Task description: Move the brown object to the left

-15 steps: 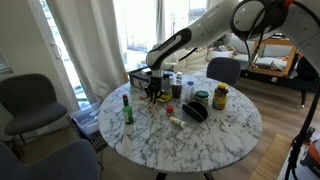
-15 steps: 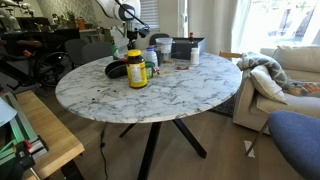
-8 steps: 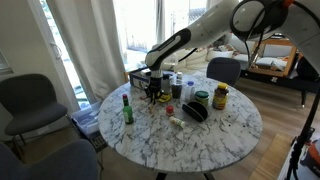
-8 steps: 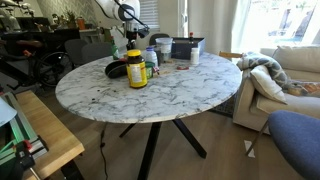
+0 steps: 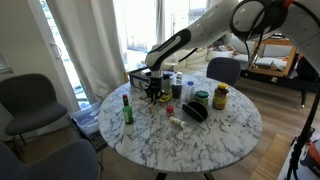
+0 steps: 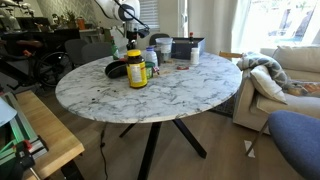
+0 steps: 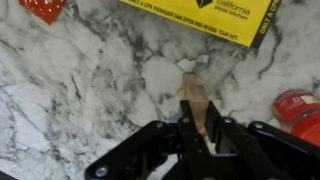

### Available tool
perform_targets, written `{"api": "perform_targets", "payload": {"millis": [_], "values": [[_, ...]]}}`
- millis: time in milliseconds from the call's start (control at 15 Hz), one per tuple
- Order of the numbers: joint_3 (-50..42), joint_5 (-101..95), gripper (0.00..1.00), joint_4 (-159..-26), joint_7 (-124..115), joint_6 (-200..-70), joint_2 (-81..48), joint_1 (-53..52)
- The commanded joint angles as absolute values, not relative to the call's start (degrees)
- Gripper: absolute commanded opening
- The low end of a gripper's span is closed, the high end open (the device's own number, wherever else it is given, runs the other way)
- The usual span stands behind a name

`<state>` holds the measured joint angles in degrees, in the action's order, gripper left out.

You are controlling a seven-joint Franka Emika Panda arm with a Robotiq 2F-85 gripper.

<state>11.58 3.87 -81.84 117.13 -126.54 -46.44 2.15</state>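
Note:
The brown object is a small wooden block point(image 7: 194, 94) held above the marble table point(image 7: 90, 90). In the wrist view my gripper point(image 7: 198, 126) comes in from the bottom, and its two black fingers are closed on the near end of the block, one on each side. In both exterior views the gripper point(image 5: 154, 92) point(image 6: 140, 42) is low over the table's far side among the clutter. The block itself is too small to make out there.
A yellow-labelled box point(image 7: 210, 15) lies just beyond the block, a red dotted object point(image 7: 42, 8) at top left and a red cap point(image 7: 298, 108) at right. On the table stand a green bottle point(image 5: 127, 108), a yellow-lidded jar point(image 5: 220, 96) and a black bowl point(image 5: 195, 111). Chairs surround the table.

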Motion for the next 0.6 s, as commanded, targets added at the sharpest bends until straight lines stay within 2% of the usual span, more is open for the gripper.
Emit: {"api": "perform_targets", "payload": {"millis": [0, 533], "values": [[10.9, 2.9, 0.04, -82.3, 116.2, -125.9, -46.1, 1.5], [11.7, 3.8, 0.04, -82.6, 117.1, -126.3, -46.0, 2.1]]}}
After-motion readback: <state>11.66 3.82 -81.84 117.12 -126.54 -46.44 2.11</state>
